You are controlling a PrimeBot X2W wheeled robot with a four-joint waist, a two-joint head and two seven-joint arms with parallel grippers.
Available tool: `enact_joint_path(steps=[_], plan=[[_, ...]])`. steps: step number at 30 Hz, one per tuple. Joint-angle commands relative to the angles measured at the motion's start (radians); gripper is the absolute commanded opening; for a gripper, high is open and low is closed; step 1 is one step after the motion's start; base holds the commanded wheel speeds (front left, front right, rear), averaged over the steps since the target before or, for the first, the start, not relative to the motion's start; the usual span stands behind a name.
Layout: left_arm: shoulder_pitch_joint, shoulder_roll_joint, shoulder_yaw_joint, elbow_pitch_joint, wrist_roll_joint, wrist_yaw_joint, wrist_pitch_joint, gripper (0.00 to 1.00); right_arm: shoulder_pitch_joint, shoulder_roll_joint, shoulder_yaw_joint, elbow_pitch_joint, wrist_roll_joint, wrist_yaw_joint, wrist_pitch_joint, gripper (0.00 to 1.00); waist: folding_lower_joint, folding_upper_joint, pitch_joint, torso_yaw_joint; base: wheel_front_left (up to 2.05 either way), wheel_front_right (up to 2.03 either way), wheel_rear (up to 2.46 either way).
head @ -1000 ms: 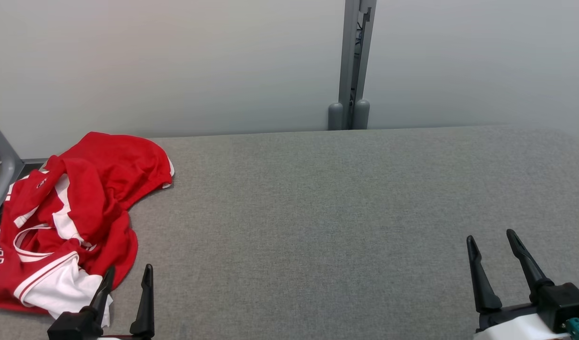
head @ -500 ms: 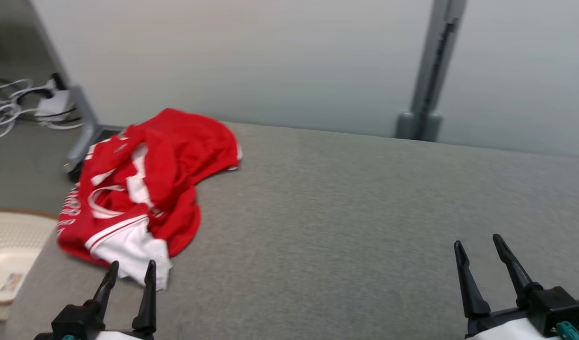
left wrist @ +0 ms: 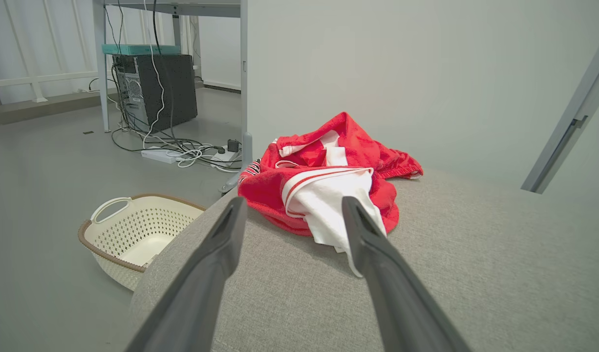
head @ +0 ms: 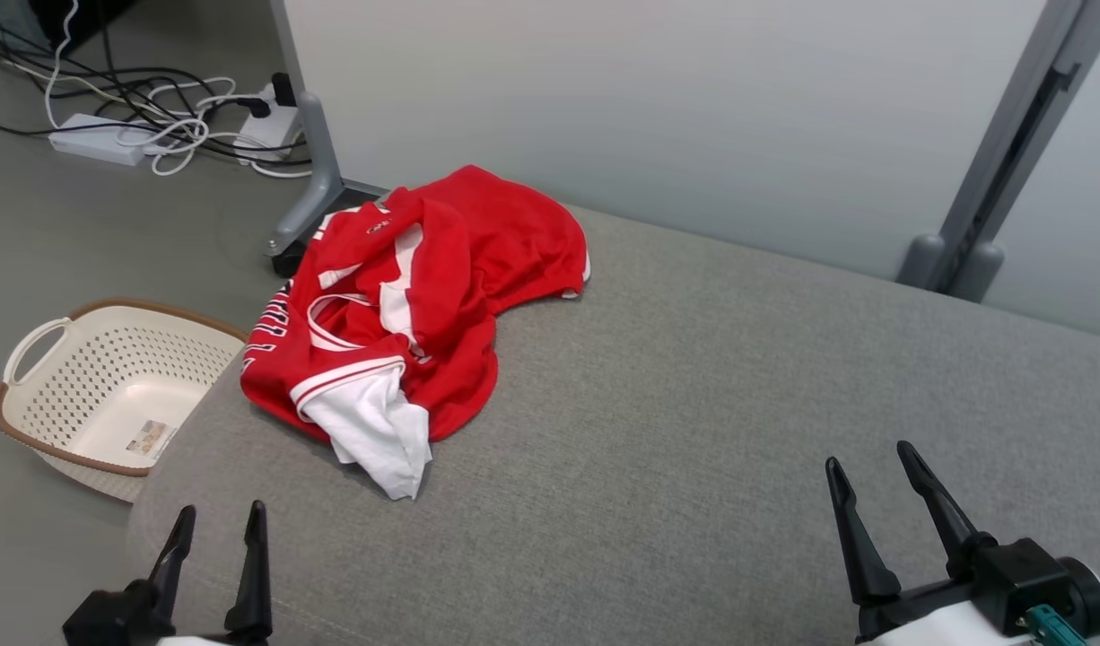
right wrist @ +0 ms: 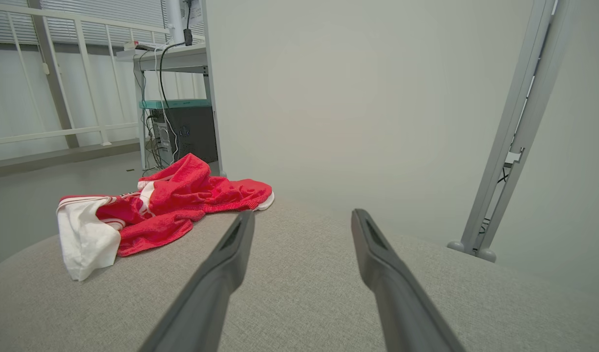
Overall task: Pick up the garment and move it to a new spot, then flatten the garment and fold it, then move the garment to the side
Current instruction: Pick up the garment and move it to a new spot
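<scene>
The garment is a red jersey with white trim, lying crumpled near the left end of the grey padded table. It also appears in the left wrist view as the garment and in the right wrist view as the garment. My left gripper hovers open at the table's near left corner, short of the cloth. My right gripper is open at the near right, far from the garment. Both hold nothing.
A cream perforated basket stands on the floor left of the table. Cables and a power strip lie on the floor beyond it. A grey partition wall with a metal post runs behind the table.
The head camera has swung left, bringing the basket, floor and cables into view. The garment lies as before. Both grippers stay open at the picture's bottom.
</scene>
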Motion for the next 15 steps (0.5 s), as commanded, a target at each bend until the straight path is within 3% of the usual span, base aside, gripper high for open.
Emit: enact_joint_path(steps=[1,9,15], plan=[[-0.030,-0.001,-0.007,-0.001,-0.014,0.002,0.004,1.00,-0.010,-0.007,0.000,-0.004,0.000,0.001,-0.005,1.00,0.0000,0.0000,0.027,-0.022,0.00,0.00,0.00],[-0.223,-0.024,-0.055,0.030,-0.089,0.014,0.144,1.00,-0.094,-0.008,0.004,-0.023,-0.049,0.001,-0.005,1.00,0.0000,0.0000,0.236,-0.118,0.00,0.00,0.00],[-0.391,0.001,-0.051,0.169,-0.095,0.051,0.258,1.00,-0.135,-0.007,0.027,-0.011,-0.037,0.001,-0.005,1.00,0.0000,0.0000,0.324,-0.188,0.00,0.00,0.00]])
